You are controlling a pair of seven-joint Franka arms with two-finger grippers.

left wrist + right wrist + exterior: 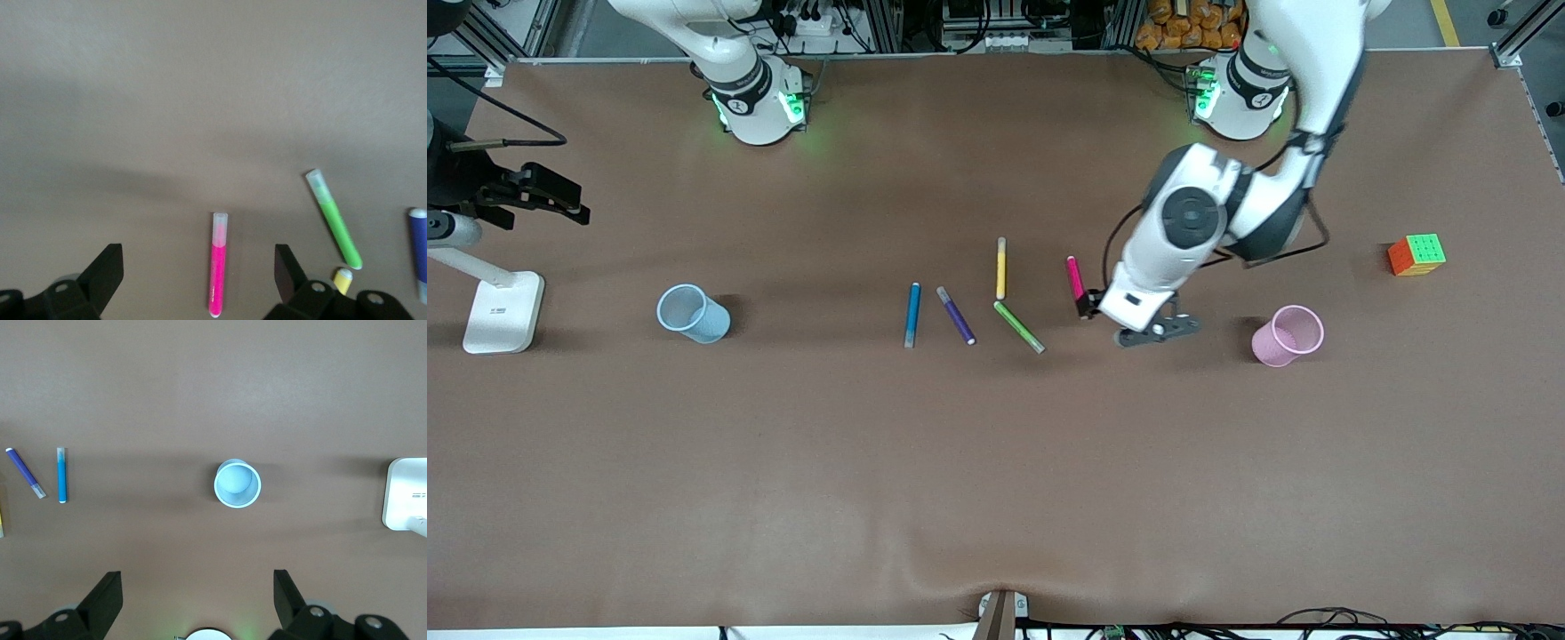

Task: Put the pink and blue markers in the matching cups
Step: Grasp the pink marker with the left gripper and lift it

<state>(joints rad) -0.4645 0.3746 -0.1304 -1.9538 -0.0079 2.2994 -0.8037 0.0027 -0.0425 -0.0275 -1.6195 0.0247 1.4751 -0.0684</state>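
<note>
Nil done: pink marker & blue marker flat on table mid-row, blue cup & pink cup empty; left gripper wide open, empty, over pink marker; right gripper open, empty, waiting above blue cup.

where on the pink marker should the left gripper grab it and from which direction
Probably mid-barrel, straight down from above. The pink marker lies flat on the table, apart from the green marker, with the open left gripper still well above the table.

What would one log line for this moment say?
left gripper: open over pink marker | right gripper: open, waiting above blue cup | blue marker: on table
</note>
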